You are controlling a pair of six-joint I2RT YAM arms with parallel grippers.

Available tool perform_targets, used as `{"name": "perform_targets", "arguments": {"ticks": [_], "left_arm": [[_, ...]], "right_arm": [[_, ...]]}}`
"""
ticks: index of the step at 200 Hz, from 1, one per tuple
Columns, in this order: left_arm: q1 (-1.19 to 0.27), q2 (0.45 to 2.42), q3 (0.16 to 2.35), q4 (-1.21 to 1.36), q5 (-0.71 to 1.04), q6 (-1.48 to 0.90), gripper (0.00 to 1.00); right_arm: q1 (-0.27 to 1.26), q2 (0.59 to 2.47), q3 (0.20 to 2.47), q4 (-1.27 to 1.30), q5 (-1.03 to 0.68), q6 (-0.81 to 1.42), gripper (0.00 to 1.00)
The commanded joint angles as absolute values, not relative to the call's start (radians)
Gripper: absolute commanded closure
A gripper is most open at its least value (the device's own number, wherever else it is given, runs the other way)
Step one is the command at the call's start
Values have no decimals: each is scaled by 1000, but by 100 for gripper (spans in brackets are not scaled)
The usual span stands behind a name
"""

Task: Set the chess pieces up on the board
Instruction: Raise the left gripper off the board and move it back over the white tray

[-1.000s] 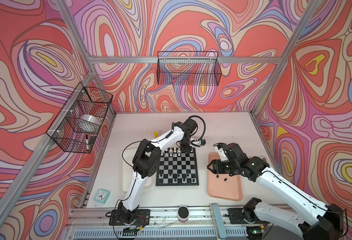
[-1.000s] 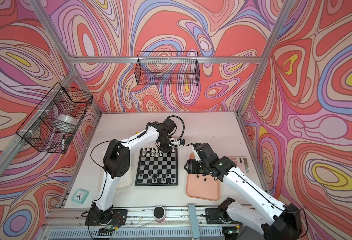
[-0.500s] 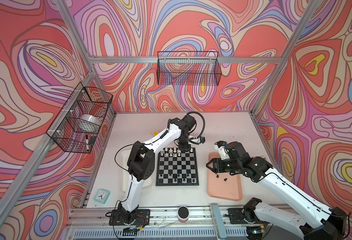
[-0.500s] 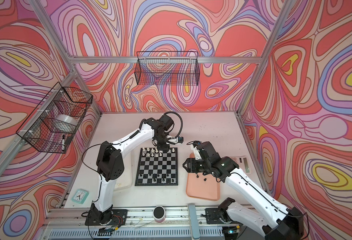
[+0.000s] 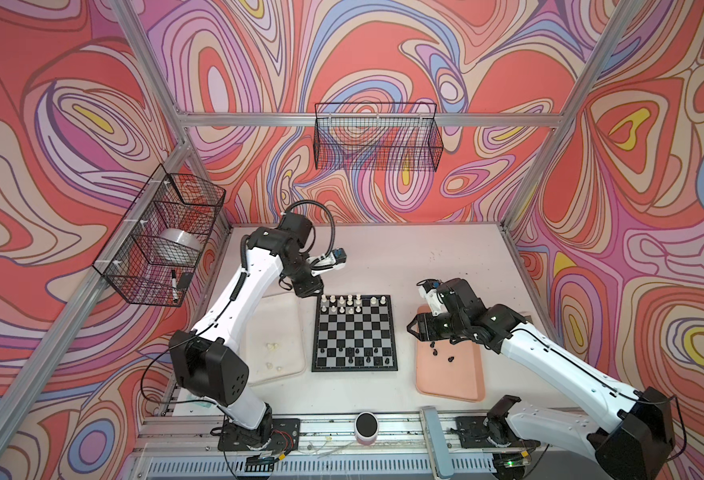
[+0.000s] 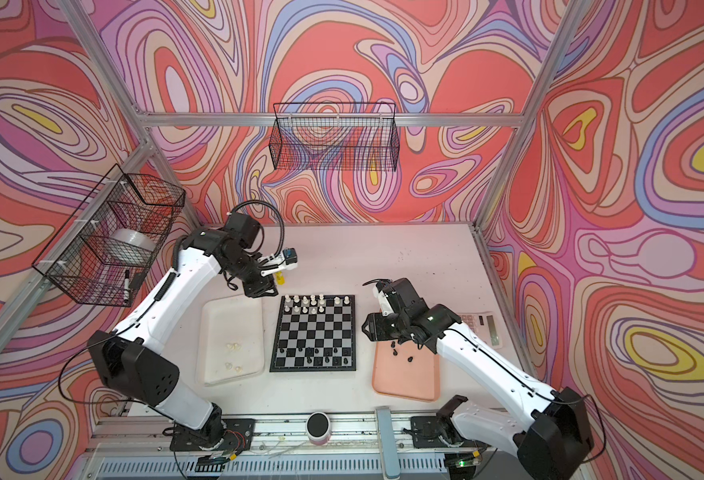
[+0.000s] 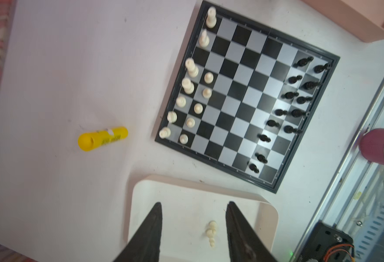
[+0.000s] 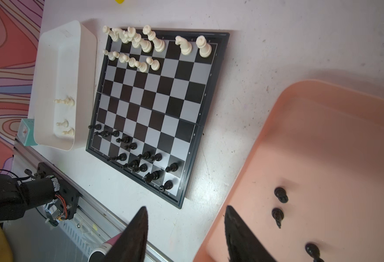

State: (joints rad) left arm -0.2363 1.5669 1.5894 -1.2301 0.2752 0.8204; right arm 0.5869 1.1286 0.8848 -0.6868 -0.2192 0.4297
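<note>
The board [image 5: 354, 332] [image 6: 314, 334] lies mid-table, with cream-white chess pieces [image 5: 344, 300] on its two far rows and black ones [image 5: 352, 360] on its near rows. Loose white pieces [image 5: 273, 347] lie in the whitish tray [image 5: 283, 316]. Loose black pieces [image 5: 450, 358] lie on the pink tray [image 5: 450, 386]. My left gripper [image 5: 308, 289] hangs open and empty over the whitish tray's far end, beside the board's far left corner. In the left wrist view its fingers [image 7: 154, 222] flank white pieces [image 7: 211, 228] lying below. My right gripper [image 8: 186, 208] stands open and empty over the pink tray's left edge.
A yellow glue stick [image 7: 102, 138] lies on the table behind the board's far left corner. A pink cylinder with a black top [image 5: 366, 424] stands at the front rail. A calculator [image 6: 483, 328] lies right of the pink tray. Wire baskets [image 5: 377, 137] [image 5: 159, 237] hang on the walls.
My left gripper has pulled away from the board's far row and swung left to the whitish tray's far end. The right gripper has shifted slightly left, its fingers a little closer together.
</note>
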Motion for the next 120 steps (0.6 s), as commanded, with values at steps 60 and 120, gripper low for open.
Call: {"name": "perform_targets", "arguments": {"ticks": [60,120], "left_arm": [[-8,1329,1183,-1175,308,835,53],[31,1305,1087,-1121,258,872,55]], "right_arm": [[600,1251,955,-573,-250,401,44],[600,1277,948,-546,-262,407,44]]}}
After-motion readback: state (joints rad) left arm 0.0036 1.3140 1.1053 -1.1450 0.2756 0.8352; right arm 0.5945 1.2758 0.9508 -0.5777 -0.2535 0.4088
